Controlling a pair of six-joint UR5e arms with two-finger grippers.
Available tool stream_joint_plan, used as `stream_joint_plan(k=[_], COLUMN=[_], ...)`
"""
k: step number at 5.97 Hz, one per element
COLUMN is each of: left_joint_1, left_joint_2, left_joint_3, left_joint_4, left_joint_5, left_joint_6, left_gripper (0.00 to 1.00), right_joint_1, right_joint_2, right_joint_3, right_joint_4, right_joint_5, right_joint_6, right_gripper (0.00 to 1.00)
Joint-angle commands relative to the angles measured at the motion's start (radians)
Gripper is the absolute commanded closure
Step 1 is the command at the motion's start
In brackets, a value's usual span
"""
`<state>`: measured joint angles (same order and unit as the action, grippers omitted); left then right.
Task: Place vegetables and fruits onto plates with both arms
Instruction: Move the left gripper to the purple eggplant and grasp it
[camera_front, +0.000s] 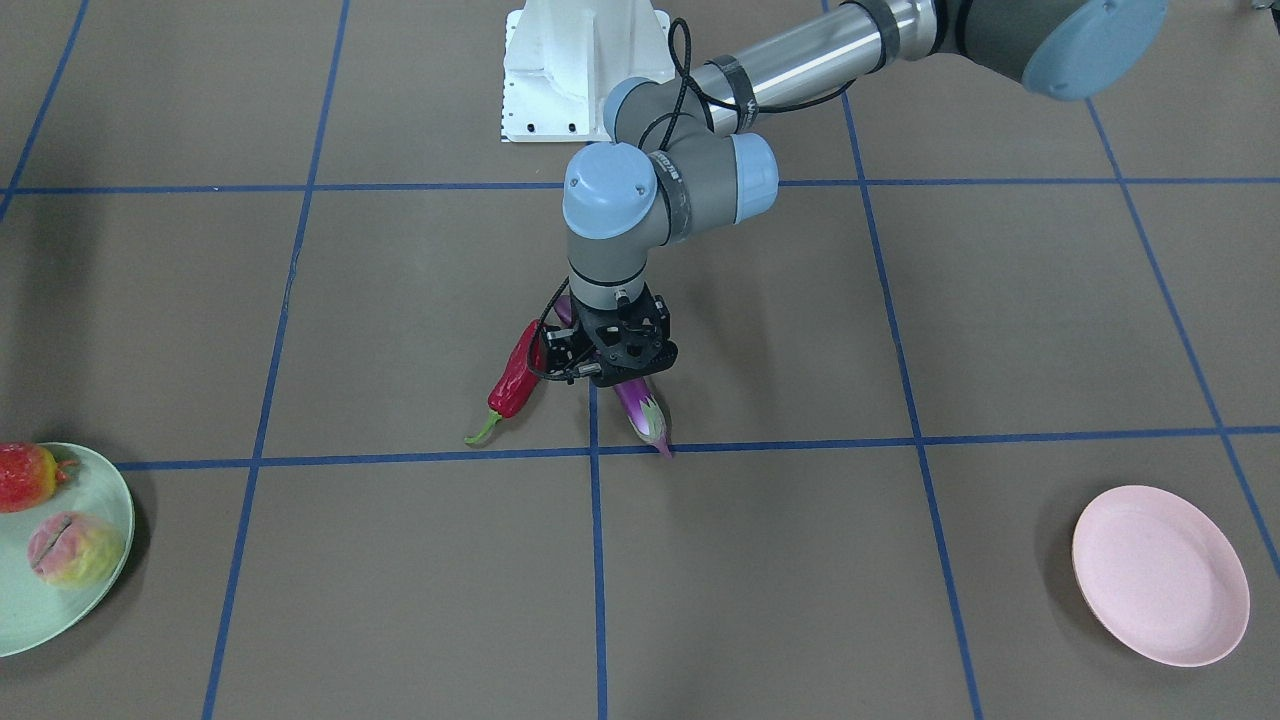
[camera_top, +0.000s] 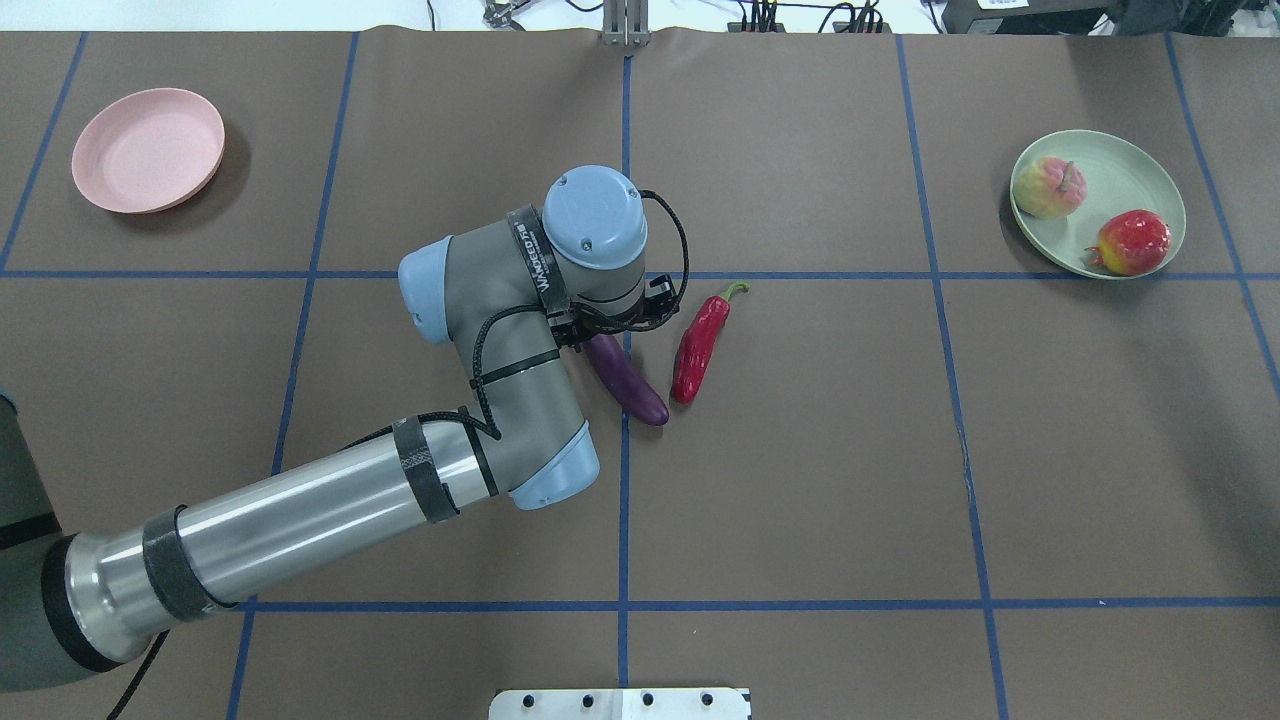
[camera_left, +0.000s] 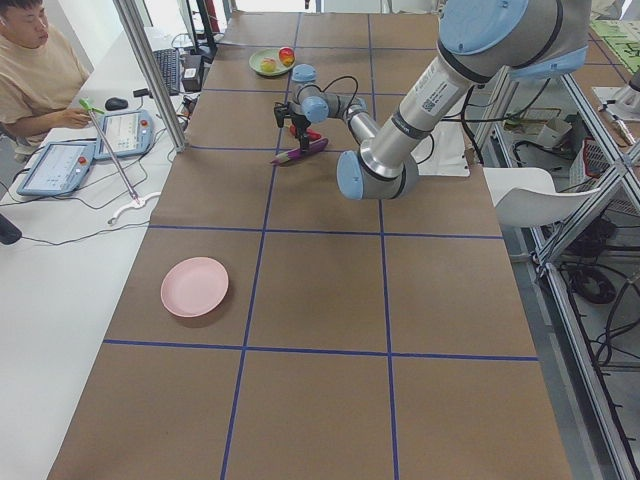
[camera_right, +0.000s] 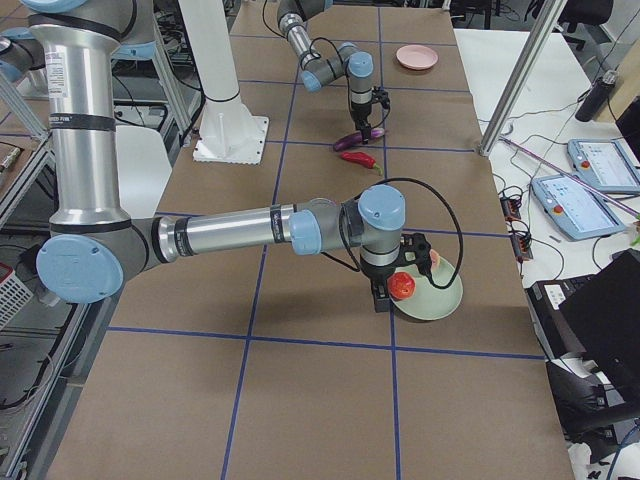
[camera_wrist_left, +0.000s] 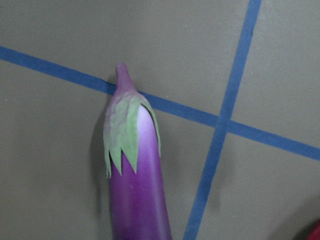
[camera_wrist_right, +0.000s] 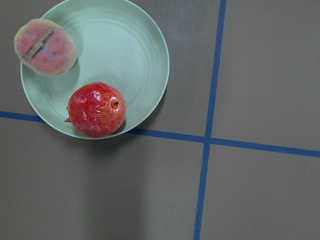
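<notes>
The purple eggplant (camera_front: 640, 405) lies at the table's middle, its cap showing in the left wrist view (camera_wrist_left: 131, 130). My left gripper (camera_front: 610, 378) is low over its middle. Its fingers are hidden, so I cannot tell if it is open or shut. The red chili pepper (camera_front: 515, 375) lies beside it, apart. The red bumpy fruit (camera_top: 1133, 242) and the peach (camera_top: 1048, 187) sit on the mint green plate (camera_top: 1130, 160). My right gripper (camera_right: 383, 297) hovers by that plate's edge; I cannot tell its state. The pink plate (camera_top: 148, 150) holds nothing.
The white pedestal base (camera_front: 585, 70) stands at the robot's side of the table. A seated operator (camera_left: 35, 70) with tablets is past the table's far edge. Blue tape lines (camera_top: 625, 500) cross the brown surface.
</notes>
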<state>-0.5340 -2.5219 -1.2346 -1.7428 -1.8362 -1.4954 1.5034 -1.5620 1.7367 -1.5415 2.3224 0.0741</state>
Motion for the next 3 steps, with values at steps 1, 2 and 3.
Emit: stream_joint_plan(k=[1,2,3], left_joint_1=[0.005,0.003,-0.003], left_joint_2=[0.003,0.002,0.002], left_joint_3=[0.012,0.007,0.001], left_joint_4=[0.000,0.020,0.052], left_joint_5=[0.008,0.002,0.002], left_joint_6=[0.013,0.102,0.109], left_gripper=[0.21,0.80,1.00], right_joint_1=[0.001,0.000,0.001], right_joint_2=[0.002,0.003,0.003], right_joint_3=[0.001,0.001,0.003], right_joint_4=[0.000,0.000,0.003], right_joint_5=[0.000,0.008,0.024], right_joint_6=[0.003,0.003,0.001], right_gripper=[0.00,0.00,0.00])
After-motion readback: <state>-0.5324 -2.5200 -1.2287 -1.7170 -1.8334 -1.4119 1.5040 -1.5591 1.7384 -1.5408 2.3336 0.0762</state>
